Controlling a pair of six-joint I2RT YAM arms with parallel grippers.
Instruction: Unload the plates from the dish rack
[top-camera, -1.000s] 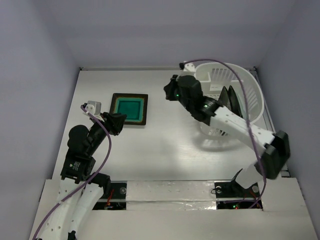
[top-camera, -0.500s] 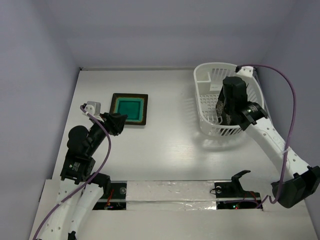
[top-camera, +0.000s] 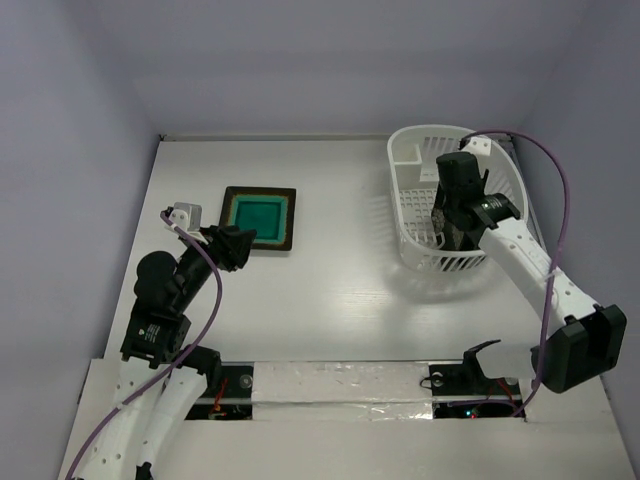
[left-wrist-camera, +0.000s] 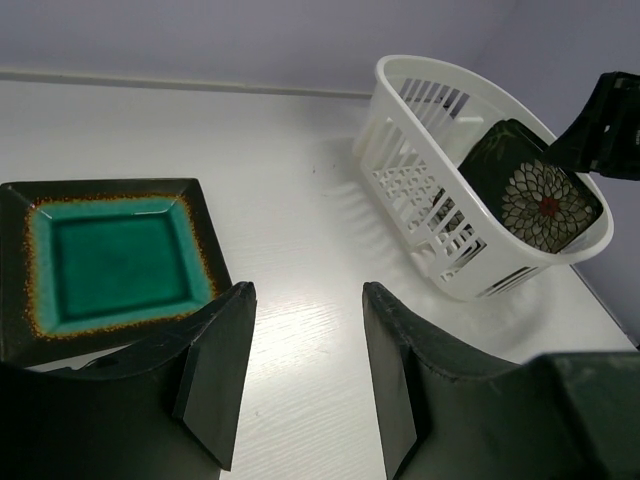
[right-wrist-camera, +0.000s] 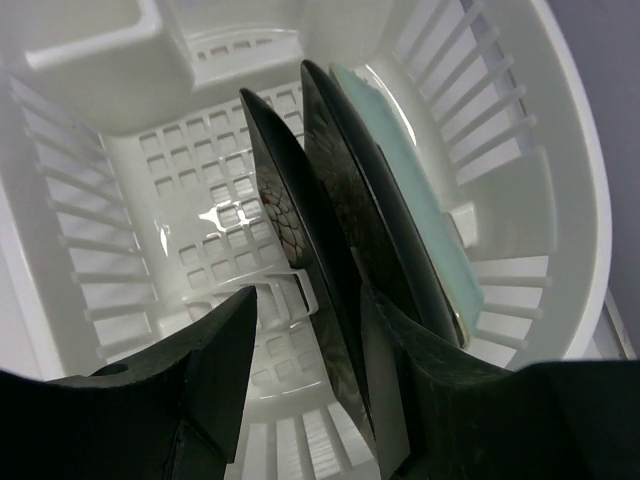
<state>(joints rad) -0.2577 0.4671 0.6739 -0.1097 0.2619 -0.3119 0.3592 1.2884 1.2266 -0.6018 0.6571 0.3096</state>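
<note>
The white dish rack (top-camera: 408, 152) stands at the back right. In the right wrist view two black plates (right-wrist-camera: 283, 205) (right-wrist-camera: 352, 205) and a pale mint plate (right-wrist-camera: 400, 165) stand on edge inside it. My right gripper (right-wrist-camera: 310, 300) reaches down into the rack, open, its fingers on either side of the front black plate's rim. The left wrist view shows a black flowered plate (left-wrist-camera: 545, 195) leaning in the rack (left-wrist-camera: 430, 165). A teal square plate (top-camera: 259, 218) lies flat on the table at left. My left gripper (top-camera: 238, 243) hovers open just in front of it, holding nothing.
Grey walls close the table in on three sides. The rack's slatted wall (right-wrist-camera: 85, 210) and a raised corner block (right-wrist-camera: 110, 45) hem in the right fingers. Bare white tabletop (top-camera: 340, 250) lies between the teal plate and the rack.
My right arm swung from left of the rack to above it and dipped inside, its jaws opening. The left gripper stayed in place and kept the same opening.
</note>
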